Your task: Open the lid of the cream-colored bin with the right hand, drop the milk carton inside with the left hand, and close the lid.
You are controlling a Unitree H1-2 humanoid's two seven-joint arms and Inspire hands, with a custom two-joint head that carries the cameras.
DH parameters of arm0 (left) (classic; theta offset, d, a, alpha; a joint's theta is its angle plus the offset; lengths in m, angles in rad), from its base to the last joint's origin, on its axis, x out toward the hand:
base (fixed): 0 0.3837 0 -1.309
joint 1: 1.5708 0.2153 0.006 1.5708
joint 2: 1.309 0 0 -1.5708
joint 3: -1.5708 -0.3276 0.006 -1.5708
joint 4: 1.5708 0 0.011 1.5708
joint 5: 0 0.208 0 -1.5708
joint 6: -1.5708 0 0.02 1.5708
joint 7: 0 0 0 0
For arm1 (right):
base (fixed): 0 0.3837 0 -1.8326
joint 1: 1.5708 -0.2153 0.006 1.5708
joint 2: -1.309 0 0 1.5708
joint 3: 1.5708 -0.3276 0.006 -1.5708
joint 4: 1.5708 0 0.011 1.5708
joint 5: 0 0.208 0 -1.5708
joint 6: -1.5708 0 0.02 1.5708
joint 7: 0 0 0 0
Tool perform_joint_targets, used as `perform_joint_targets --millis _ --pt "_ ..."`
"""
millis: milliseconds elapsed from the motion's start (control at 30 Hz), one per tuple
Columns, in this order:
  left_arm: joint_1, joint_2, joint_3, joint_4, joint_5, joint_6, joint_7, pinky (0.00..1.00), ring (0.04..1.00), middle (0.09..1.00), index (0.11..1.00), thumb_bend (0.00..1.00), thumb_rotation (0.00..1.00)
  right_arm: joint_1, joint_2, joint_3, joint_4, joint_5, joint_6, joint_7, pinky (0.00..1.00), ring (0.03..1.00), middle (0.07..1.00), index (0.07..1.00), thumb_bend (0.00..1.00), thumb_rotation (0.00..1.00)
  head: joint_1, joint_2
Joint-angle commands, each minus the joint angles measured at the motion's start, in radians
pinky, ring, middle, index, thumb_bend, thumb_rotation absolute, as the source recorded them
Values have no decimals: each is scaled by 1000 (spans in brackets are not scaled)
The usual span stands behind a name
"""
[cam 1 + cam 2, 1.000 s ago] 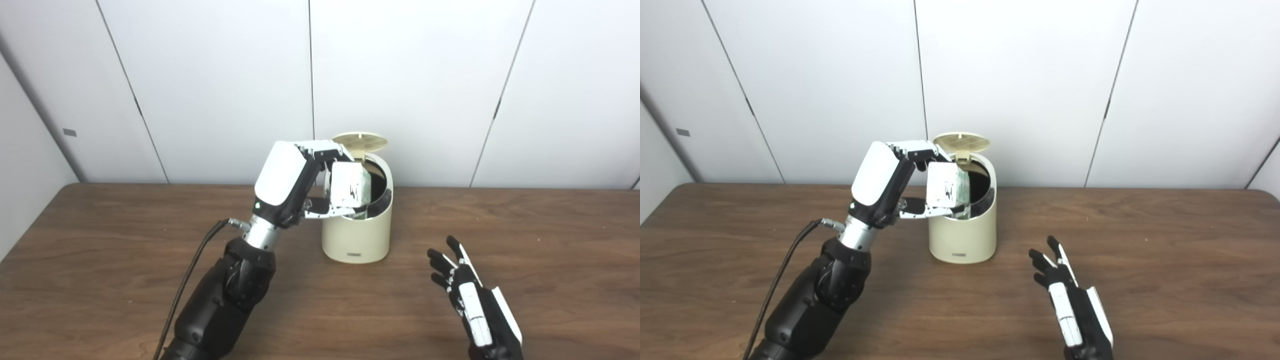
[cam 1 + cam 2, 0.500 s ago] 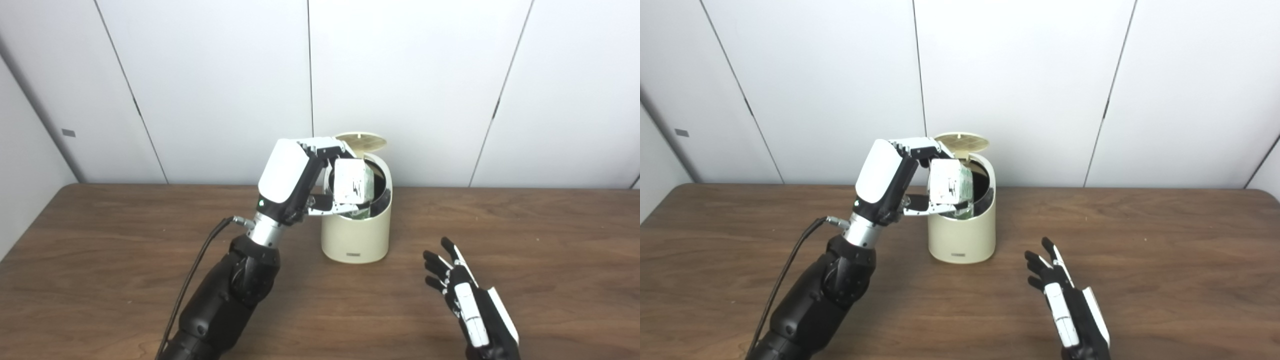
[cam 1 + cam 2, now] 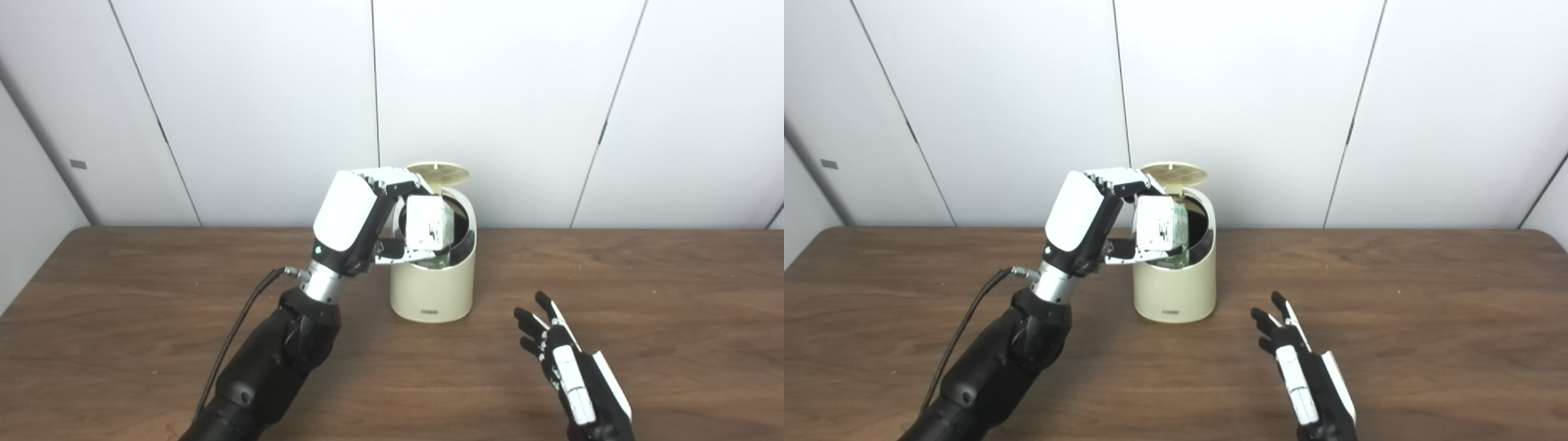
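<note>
- The carton's (image 3: pixel 429 223) lower end sits behind the bin's (image 3: pixel 432 294) front rim; how deep it reaches cannot be told.
- Print on the carton is too blurred to read.
- The small label (image 3: pixel 432 313) low on the bin is too small to read.
- The left hand (image 3: pixel 361 214) covers part of the carton.
- The right hand's (image 3: pixel 566 367) wrist is cut off by the bottom edge.

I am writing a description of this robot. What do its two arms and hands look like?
Both arms are glossy black. The left hand has a white back shell, white and black fingers, a metal wrist ring, a small green light and a black cable. The right hand is black with white panels and black fingers.
</note>
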Motion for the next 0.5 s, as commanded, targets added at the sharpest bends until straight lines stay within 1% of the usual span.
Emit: perform_joint_targets --millis 0,100,200,333,467 --pt "-60 18 -2 -4 13 -13 35 363 453 485 456 477 0 -9 2 1 -44 7 -19 5 903 924 892 976 543 990 1 0" --pt "-67 22 -14 8 19 -13 52 366 450 482 456 477 0 -8 2 1 -43 7 -24 4 898 921 888 972 551 988 2 0" --pt "-74 27 -23 23 26 -13 61 366 448 487 458 478 0 -8 4 2 -51 5 -9 3 900 919 887 975 557 992 3 0" --pt "-76 29 -24 32 26 -13 57 375 449 492 456 478 0 -6 2 2 -52 10 -13 6 904 923 890 976 558 988 4 2" --pt "-78 33 -21 46 71 -9 63 366 449 498 457 477 0 -3 0 5 -57 8 -10 8 906 921 888 979 561 990 4 2"
